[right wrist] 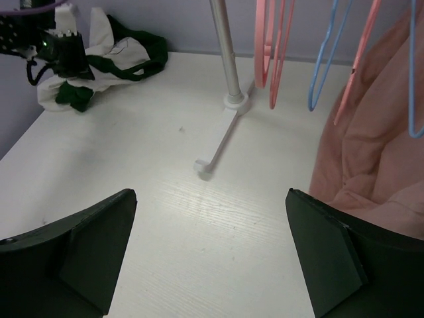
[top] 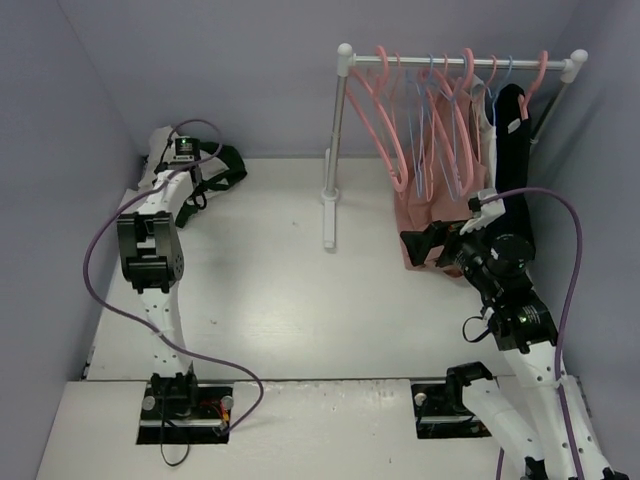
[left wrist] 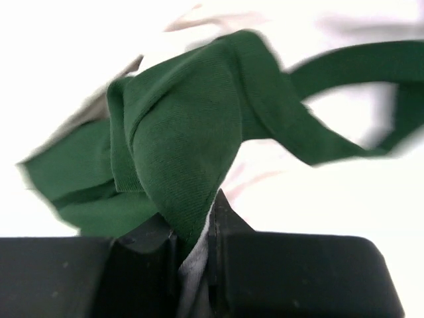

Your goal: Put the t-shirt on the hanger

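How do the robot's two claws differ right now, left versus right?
The left gripper is shut on a green fold of the t-shirt; the right gripper is open, holding nothing. The left gripper reaches to the table's far left corner; the right gripper sits beside the salmon-pink garment. Both have two black fingers.

Your top view looks down from behind the arm bases [top: 180,395] onto the table [top: 300,300]. Your left wrist view sits right against the t-shirt [left wrist: 179,146]. Your right wrist view looks low across the table at that t-shirt and the rack post [right wrist: 225,53], both shared with the top view.
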`<control>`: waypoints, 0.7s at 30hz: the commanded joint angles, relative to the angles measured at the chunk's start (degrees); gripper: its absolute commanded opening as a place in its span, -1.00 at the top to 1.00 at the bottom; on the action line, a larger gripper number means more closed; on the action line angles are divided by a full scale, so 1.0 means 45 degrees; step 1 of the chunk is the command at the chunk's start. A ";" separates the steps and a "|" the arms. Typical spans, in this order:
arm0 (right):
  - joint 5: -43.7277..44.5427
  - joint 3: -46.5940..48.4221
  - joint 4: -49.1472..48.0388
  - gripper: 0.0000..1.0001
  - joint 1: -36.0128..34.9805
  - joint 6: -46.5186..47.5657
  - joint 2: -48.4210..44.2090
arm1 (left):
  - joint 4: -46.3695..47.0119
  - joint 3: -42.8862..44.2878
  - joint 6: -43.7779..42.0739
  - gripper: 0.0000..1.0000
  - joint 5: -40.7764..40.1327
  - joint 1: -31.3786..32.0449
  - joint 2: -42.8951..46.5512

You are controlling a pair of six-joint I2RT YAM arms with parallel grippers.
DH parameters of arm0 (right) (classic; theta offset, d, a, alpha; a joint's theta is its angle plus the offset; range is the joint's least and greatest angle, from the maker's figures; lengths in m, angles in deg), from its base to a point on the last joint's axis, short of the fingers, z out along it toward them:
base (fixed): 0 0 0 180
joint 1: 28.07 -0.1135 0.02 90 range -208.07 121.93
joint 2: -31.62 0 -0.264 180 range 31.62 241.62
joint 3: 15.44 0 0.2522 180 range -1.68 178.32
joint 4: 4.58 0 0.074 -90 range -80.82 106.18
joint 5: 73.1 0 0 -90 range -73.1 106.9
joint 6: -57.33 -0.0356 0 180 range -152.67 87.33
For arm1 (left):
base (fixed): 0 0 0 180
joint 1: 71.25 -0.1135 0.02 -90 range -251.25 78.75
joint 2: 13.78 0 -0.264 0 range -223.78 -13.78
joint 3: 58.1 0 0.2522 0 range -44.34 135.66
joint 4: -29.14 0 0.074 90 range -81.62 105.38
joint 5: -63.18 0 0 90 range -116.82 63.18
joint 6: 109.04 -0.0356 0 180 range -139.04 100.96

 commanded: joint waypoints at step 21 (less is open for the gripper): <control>0.5631 0.0733 -0.3190 -0.24 -0.8282 -0.0257 0.6945 | -0.0028 -1.1911 0.0780 1.00 0.0189 0.4322 1.4626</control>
